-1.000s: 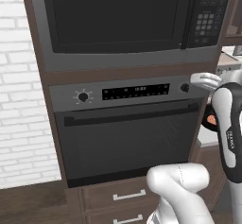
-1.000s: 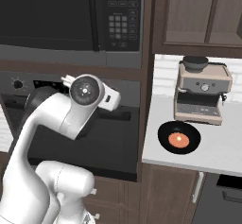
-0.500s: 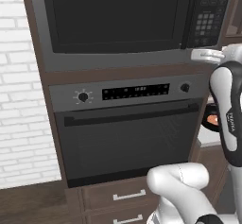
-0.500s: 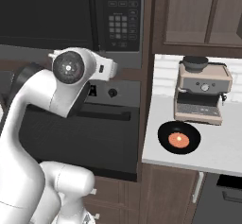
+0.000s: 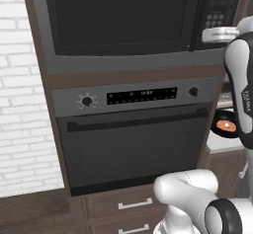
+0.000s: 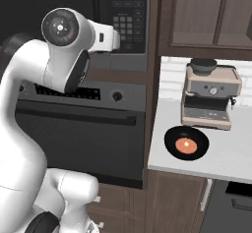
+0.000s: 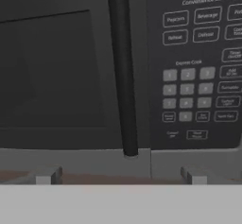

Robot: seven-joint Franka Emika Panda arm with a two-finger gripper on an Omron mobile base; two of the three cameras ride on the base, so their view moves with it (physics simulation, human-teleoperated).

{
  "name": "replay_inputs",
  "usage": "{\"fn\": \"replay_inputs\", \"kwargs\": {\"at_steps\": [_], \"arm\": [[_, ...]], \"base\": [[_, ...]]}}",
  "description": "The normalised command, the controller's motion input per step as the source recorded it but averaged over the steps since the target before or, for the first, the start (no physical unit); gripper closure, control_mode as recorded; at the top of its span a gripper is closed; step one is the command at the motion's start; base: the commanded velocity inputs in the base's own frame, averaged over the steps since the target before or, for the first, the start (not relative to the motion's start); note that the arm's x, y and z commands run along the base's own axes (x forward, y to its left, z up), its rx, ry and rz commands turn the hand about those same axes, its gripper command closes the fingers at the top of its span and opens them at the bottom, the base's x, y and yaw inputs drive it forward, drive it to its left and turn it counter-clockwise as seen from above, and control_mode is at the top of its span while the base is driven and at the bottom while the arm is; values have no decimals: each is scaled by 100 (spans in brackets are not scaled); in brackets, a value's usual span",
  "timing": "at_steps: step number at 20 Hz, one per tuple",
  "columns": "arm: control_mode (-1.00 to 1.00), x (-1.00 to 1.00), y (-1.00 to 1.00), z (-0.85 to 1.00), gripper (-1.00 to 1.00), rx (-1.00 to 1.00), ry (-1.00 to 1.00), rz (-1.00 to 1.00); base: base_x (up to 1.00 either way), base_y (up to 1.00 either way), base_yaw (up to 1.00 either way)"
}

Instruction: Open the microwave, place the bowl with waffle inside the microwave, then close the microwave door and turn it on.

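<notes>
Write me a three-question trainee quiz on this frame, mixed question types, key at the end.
1. True or false: the broad grey-framed microwave door with dark glass is shut.
2. Where is the small black bowl holding the orange-brown waffle? A inside the microwave; B on the white counter in front of the beige coffee machine; C on the floor.
3. Fill in: in the hand view the open claw faces the door's dark vertical ____.
Key: 1 true; 2 B; 3 handle.

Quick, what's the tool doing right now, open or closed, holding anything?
Tool: open and empty, its two tips spread apart just in front of the microwave door, either side of the handle's lower end.
</notes>
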Motion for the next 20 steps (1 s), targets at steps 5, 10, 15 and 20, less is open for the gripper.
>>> {"fn": "replay_inputs", "kwargs": {"at_steps": [5,10,15,20], "arm": [[-100,16,8,0,-100,-2,0,0],[-100,31,22,0,-100,0,0,0],[-100,39,7,0,-100,0,2,0],[-100,47,0,0,-100,0,3,0]], "base": [[0,0,0],[0,0,0],[0,0,0],[0,0,0]]}}
